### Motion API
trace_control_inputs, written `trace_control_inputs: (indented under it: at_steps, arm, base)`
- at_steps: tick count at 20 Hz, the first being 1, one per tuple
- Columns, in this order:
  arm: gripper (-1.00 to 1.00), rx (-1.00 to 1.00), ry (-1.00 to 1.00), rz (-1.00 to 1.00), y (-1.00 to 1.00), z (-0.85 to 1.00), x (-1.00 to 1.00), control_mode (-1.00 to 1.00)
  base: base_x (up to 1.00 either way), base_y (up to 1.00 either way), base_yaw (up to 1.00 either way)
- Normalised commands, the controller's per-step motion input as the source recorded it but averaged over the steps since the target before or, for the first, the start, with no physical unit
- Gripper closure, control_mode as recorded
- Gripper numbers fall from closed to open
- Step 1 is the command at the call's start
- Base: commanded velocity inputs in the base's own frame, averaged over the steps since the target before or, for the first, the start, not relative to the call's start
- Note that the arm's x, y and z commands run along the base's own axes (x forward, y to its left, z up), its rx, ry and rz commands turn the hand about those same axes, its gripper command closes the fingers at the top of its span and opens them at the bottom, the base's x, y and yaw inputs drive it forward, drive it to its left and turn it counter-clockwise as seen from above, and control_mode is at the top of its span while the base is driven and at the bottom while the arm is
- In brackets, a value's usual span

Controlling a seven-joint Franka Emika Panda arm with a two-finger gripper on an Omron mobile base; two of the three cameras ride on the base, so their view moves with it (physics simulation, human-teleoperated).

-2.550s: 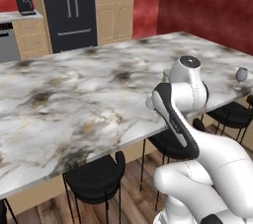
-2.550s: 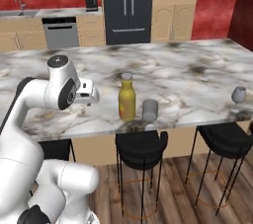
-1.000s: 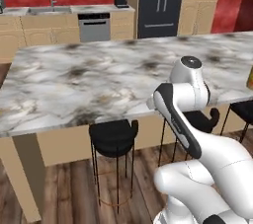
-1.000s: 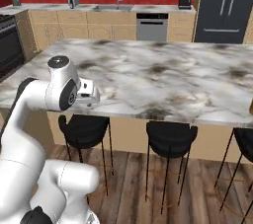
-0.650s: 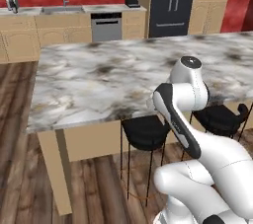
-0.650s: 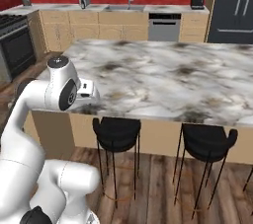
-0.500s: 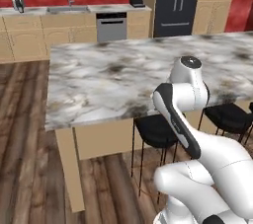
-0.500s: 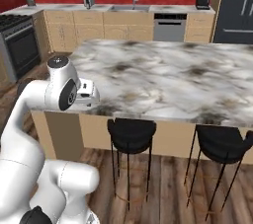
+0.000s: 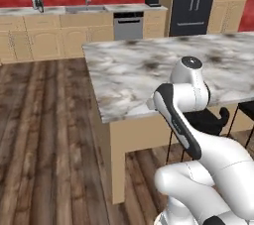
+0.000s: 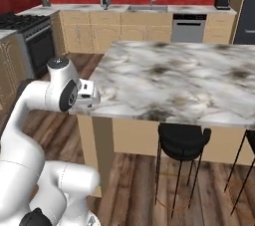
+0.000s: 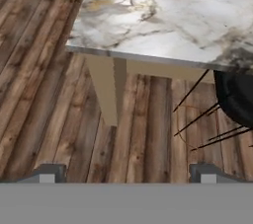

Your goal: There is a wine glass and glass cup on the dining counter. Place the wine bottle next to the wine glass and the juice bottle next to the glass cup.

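Observation:
The dining counter (image 9: pixel 139 70) is a broad white-grey veined marble slab, and its left end corner faces me. My gripper (image 11: pixel 126 173) is open and empty, its two fingertips (image 11: pixel 47 172) wide apart. It looks down past the counter's corner (image 11: pixel 148 16) at the wooden floor. In the right base view the hand (image 10: pixel 85 93) is tucked close to my arm, level with the counter's near corner (image 10: pixel 164 80). The wine glass, the glass cup and the juice bottle are out of view.
Black round stools (image 10: pixel 183 140) (image 9: pixel 208 120) (image 11: pixel 237 94) stand under the counter's near edge. A tan panel leg (image 11: pixel 106 90) holds up the corner. A stove (image 10: pixel 22 31) is at the far left. Tan cabinets with a dishwasher (image 10: pixel 188 28) and a dark fridge (image 9: pixel 191 1) line the back wall.
The whole picture has slid to the right, so the base has moved left along the dining counter to its end. My arm keeps the same pose and the gripper stays open.

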Motion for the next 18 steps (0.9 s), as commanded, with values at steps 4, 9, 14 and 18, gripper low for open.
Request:
trace_control_inputs:
  at_steps: [4,9,14,18]
  arm:
    - [-1.0,0.0,0.0,0.0,0.0,0.0,0.0,1.0]
    - [-1.0,0.0,0.0,0.0,0.0,0.0,0.0,1.0]
    - [-1.0,0.0,0.0,0.0,0.0,0.0,0.0,1.0]
    - [-1.0,0.0,0.0,0.0,0.0,0.0,0.0,1.0]
  base:
    - [0.22,0.88,-0.03]
    - [0.22,0.87,-0.03]
    - [0.23,0.84,-0.06]
    - [0.29,0.82,-0.08]
